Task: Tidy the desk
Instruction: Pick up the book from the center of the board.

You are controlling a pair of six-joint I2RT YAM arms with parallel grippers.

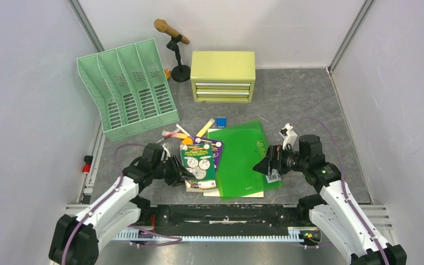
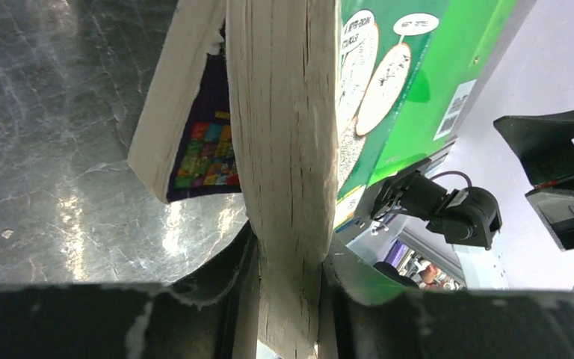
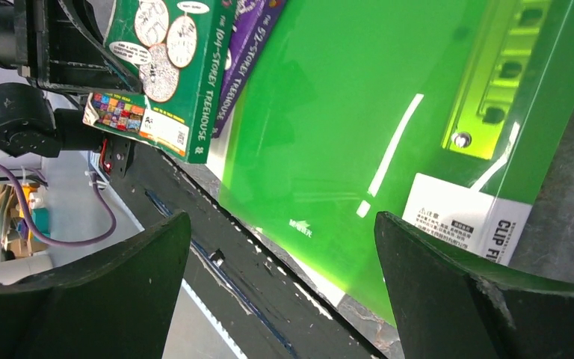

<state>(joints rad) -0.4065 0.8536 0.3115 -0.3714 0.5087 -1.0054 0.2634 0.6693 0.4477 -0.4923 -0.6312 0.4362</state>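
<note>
The dark grey desk [image 1: 298, 105] holds a pile in the middle: a green book [image 1: 199, 164], a purple book [image 1: 216, 149] under it, and a clear green clip folder [image 1: 243, 157] to the right. My left gripper [image 1: 179, 170] is shut on the green book's left edge. In the left wrist view the jaws [image 2: 288, 262] squeeze its pale page block [image 2: 284, 134], with more of the green book's pages beside it. My right gripper [image 1: 266, 165] is open and empty at the folder's right edge. Its wrist view [image 3: 284, 254] shows the folder [image 3: 359, 112] and the green book [image 3: 172, 75].
A green file tray [image 1: 127, 91] stands at the back left. A yellow-green two-drawer cabinet [image 1: 223, 75] and a microphone on a stand [image 1: 172, 33] are at the back. Pens and markers [image 1: 190, 132] and a small blue item [image 1: 221, 122] lie behind the pile. The black front rail [image 1: 226, 212] runs along the near edge.
</note>
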